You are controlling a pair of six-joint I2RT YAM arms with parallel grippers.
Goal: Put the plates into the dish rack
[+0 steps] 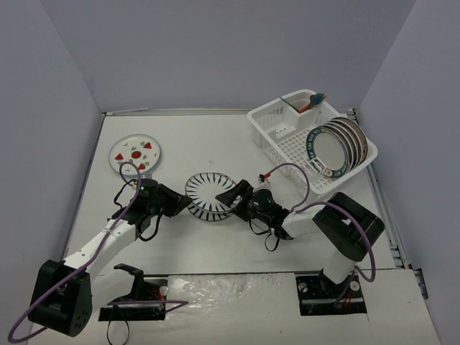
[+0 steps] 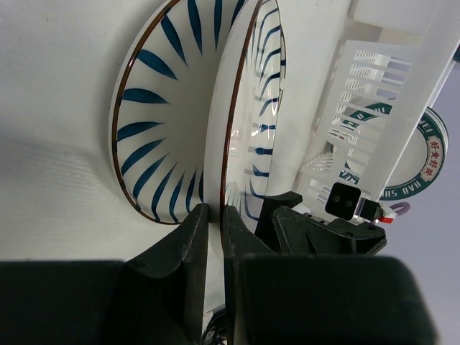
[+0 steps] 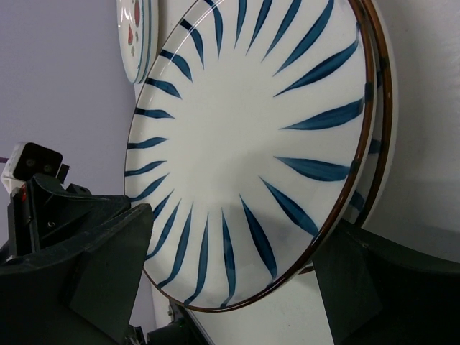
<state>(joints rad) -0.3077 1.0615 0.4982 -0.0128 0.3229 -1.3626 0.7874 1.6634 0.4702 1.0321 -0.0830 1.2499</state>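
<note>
The blue radial-striped plate [image 1: 207, 195] stands tilted on edge at the table's middle, between my two grippers. My left gripper [image 1: 178, 203] is shut on its left rim; in the left wrist view the fingers [image 2: 195, 223] pinch the rim of the plate [image 2: 241, 108]. My right gripper [image 1: 233, 194] is open at the plate's right edge, and its wrist view shows the plate [image 3: 251, 136] face on between its spread jaws. The strawberry plate [image 1: 136, 152] lies flat at the back left. The white dish rack [image 1: 287, 144] at the back right holds other plates [image 1: 338, 147] standing on edge.
The rack's corner cup [image 1: 305, 102] holds a blue and orange utensil. Grey walls close in the table on three sides. Cables loop from both arms over the table. The table top is plain white.
</note>
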